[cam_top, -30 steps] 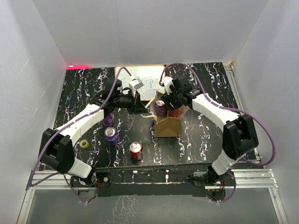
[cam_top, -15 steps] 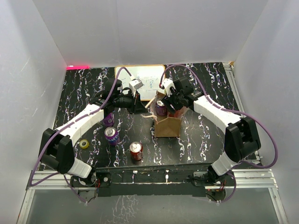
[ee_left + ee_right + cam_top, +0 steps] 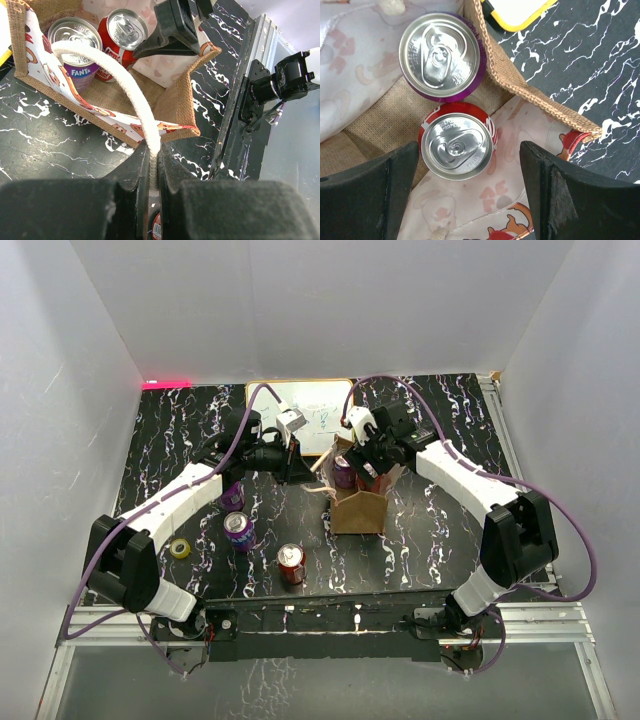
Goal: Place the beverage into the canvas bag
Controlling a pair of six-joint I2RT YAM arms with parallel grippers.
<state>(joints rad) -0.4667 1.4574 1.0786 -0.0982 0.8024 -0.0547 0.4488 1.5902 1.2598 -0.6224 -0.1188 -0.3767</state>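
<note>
The red soda can (image 3: 457, 146) stands inside the canvas bag (image 3: 195, 105) beside a purple Fanta can (image 3: 75, 37), with the right gripper (image 3: 467, 165) spread apart around it and the left gripper (image 3: 154, 160) clamped on a cream handle (image 3: 115, 65), so placing looks done and the next move is a straight lift clear.

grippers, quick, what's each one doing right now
Left gripper: closed on the cream handle of the canvas bag.
Right gripper: open, fingers either side of the red can in the bag, not holding it.
</note>
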